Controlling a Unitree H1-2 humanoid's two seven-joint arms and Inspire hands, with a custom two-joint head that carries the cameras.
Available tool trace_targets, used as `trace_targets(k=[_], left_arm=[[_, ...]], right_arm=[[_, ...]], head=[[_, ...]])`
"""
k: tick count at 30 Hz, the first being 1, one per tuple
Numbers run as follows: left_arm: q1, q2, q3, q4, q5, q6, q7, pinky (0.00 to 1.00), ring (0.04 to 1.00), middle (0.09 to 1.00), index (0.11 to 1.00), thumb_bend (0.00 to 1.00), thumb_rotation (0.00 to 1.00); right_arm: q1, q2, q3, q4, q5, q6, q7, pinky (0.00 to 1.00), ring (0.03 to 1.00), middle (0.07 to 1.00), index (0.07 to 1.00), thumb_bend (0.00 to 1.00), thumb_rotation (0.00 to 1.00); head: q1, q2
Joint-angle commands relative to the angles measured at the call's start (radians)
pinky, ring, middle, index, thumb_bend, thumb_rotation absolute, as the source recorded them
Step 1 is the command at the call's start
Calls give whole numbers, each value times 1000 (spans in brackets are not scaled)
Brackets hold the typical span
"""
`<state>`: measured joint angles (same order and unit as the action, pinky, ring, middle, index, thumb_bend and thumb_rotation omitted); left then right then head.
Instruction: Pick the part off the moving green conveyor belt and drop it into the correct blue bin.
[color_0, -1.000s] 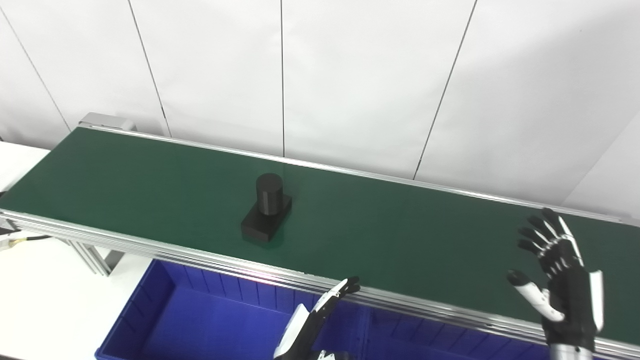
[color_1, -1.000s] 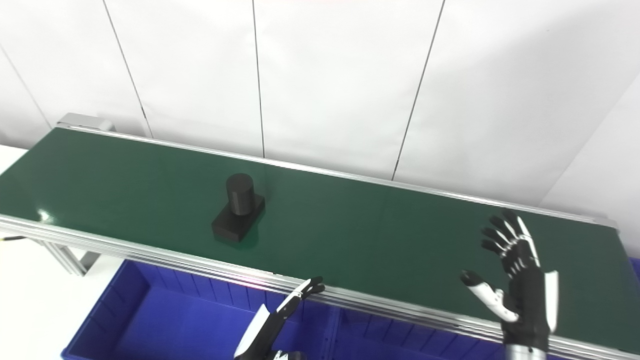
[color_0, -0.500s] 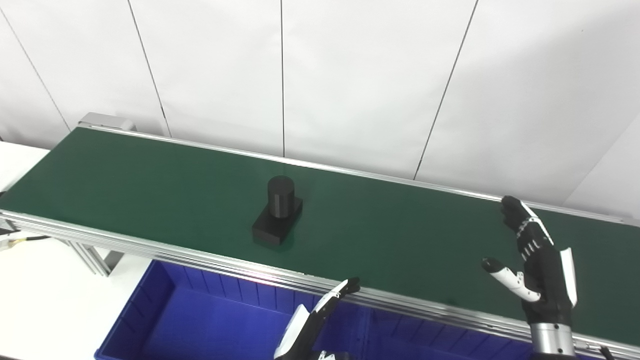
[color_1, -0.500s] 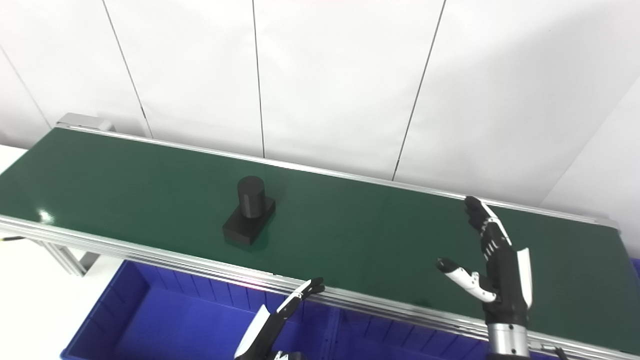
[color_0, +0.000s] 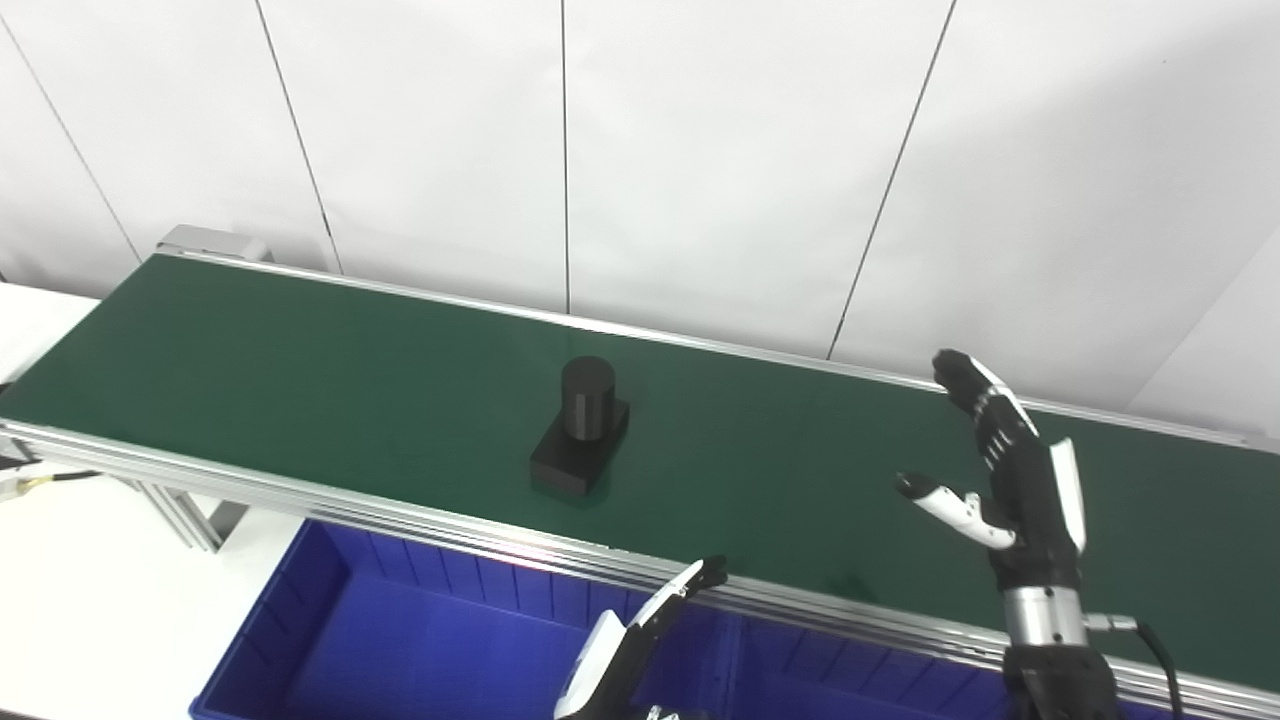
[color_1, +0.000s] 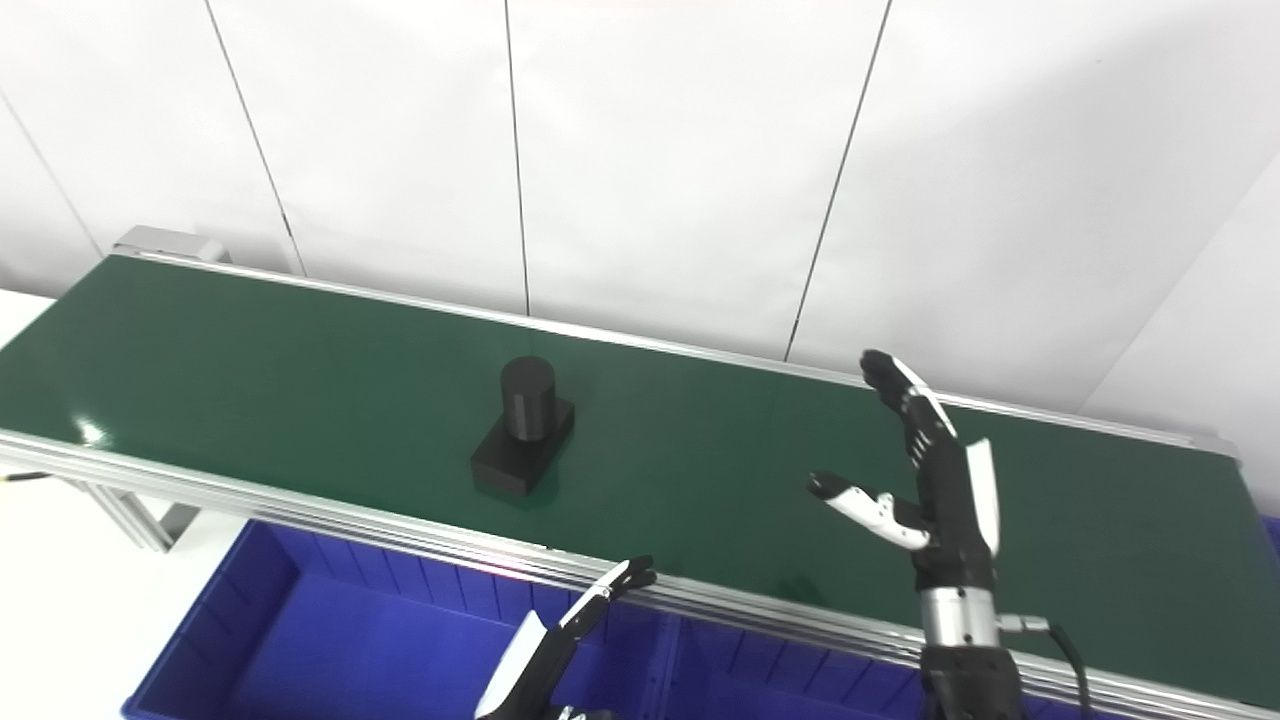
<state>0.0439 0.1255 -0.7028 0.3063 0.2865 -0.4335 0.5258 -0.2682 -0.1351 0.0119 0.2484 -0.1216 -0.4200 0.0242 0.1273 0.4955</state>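
White wall panels back a green conveyor belt (color_0: 300, 370) crossing the frame. At lower right, the right hand (color_0: 1010, 480) stands upright over the belt, fingers straight, thumb spread, holding nothing. At bottom center, the left hand (color_0: 640, 640) points up, empty, above a blue bin (color_0: 330, 640). Mid-frame, the black part (color_0: 582, 430) sits on the belt.

A green belt (color_0: 300, 370) with silver side rails runs slantwise across the view. One black part (color_0: 582, 430) (an upright cylinder on a flat block) stands on it near the middle, toward the near rail.
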Motion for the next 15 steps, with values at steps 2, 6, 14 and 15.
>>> trace_targets(k=[2, 6, 14, 15], left_arm=[[-19, -12, -1, -16, 3, -36, 7, 939, 937, 889, 912, 876, 996], [-18, -14, -2, -21, 6, -36, 5, 958, 941, 893, 914, 879, 997], [-17, -24, -2, -24, 22, -36, 13, 950, 936, 888, 909, 895, 994], [-17, -24, -2, -23, 25, -36, 16, 948, 935, 890, 908, 884, 992]], right_arm=[[-71, 13, 18, 10, -5, -8, 3, 870, 879, 880, 842, 961, 569], [-100, 31, 42, 20, -25, 37, 3, 891, 891, 896, 851, 966, 554], [-161, 63, 71, 114, -43, 43, -1, 928, 909, 897, 848, 959, 536], [-167, 66, 75, 127, -48, 42, -1, 942, 919, 901, 854, 970, 538]], head=[[1, 0], [5, 0], [22, -5], [21, -6]])
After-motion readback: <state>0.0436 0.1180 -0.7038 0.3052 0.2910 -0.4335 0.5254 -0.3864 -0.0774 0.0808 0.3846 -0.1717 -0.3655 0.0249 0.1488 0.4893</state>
